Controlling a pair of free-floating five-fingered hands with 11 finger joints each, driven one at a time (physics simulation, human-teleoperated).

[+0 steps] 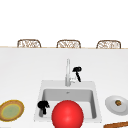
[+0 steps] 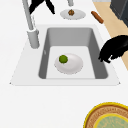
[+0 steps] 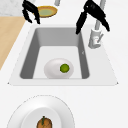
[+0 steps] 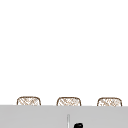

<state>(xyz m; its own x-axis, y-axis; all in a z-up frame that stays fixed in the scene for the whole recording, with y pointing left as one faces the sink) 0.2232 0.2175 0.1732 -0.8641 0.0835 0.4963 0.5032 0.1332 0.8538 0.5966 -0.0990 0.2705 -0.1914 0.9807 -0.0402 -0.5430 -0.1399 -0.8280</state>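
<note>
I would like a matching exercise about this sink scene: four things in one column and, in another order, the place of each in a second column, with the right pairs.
Things:
1. green ball
2. brown item
3. left hand
4. right hand

Places:
A. beside the faucet, above the counter
B. on the white plate inside the sink basin
C. over the sink's front left rim
D. on the white plate on the counter, right of the sink

Pairs: 1-B, 2-D, 3-C, 4-A
</note>
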